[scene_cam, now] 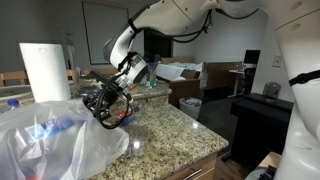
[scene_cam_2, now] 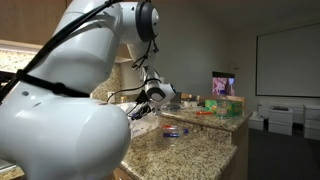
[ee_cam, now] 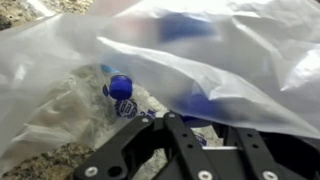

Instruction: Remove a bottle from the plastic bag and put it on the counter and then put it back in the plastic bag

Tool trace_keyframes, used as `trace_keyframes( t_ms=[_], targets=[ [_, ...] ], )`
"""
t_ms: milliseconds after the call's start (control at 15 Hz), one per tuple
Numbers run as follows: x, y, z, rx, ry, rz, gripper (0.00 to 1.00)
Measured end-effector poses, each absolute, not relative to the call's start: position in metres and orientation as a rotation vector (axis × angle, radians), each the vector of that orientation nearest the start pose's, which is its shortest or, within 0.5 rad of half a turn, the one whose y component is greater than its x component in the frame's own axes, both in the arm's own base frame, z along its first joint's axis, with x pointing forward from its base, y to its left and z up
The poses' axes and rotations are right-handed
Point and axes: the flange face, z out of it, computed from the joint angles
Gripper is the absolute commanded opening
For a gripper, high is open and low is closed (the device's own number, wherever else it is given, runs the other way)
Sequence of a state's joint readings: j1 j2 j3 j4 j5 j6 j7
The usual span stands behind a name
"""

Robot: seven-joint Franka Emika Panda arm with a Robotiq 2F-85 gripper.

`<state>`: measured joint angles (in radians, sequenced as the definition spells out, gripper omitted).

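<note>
The speckled beige-and-brown granite bench [scene_cam: 175,125] carries the large crinkled translucent whitish plastic bag [scene_cam: 45,140], which lies slumped at one end of it. A white paper towel roll [scene_cam: 45,72] stands upright just behind the bag. The jaws hang at the bag's open edge, angled in toward it. In the wrist view a sheet of the bag [ee_cam: 235,55] is draped across the field directly ahead of them. Judgement: the step in hand is carrying the bottle through the bag's mouth; which way it is bound cannot be told. To do this well, the travel should keep under the loose upper sheet and run slowly enough not to snag or drag the film. The bottle's tilt should be held steady so that the cap does not catch a fold. The jaws are drawn close together and appear clamped on the lower body of the small clear plastic bottle with a blue-and-white label [ee_cam: 130,103]. That bottle sits at the bag's mouth, just beyond the tips, with its blue cap [ee_cam: 120,85] pointing away from them. The contact itself is partly hidden.
</note>
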<state>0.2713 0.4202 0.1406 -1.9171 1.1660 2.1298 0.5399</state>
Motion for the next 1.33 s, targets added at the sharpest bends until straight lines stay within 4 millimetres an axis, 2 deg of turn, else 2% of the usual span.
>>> trace_keyframes(
  t_ms=[333,400,733,1067,1133,1200,1333],
  targets=[
    [0.554,0.275,0.275,-2.035,1.027,0.759,0.34],
    [0.553,0.275,0.275,-2.035,1.026,0.759,0.09],
    [0.553,0.280,0.273,-2.059,1.011,0.756,0.09],
    [0.563,0.302,0.260,-2.096,1.001,0.700,0.09],
    [0.567,0.307,0.258,-2.092,0.999,0.692,0.12],
    [0.572,0.312,0.257,-2.089,0.992,0.686,0.59],
    [0.581,0.321,0.258,-2.074,0.980,0.675,0.66]
  ],
)
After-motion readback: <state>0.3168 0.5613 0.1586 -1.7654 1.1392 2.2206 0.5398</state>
